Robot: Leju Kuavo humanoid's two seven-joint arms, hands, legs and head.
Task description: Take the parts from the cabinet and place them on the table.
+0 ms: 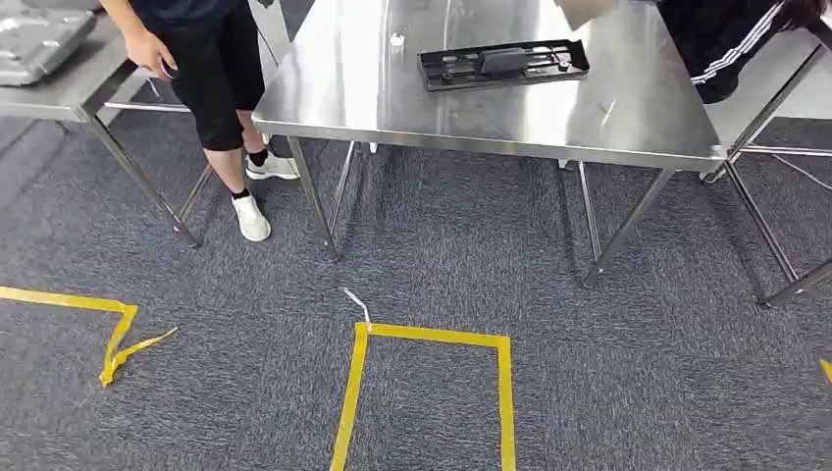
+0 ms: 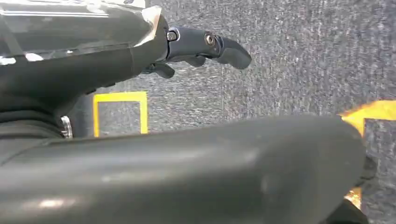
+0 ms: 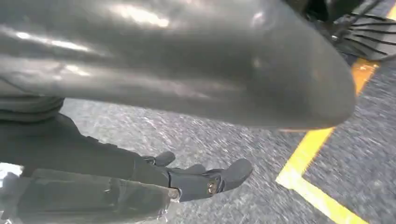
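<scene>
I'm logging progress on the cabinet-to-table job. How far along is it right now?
One black part already lies on the steel table. Nothing is in hand: the left hand and right hand hang over carpet, holding nothing. Whether more parts remain can't be told.

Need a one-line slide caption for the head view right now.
A black part lies on the steel table; two people stand at its left and right sides, and a yellow tape outline marks the carpet.

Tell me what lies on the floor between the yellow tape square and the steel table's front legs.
In the head view, grey carpet runs from the yellow tape square to the steel table, with one small white scrap by the square's corner.
</scene>
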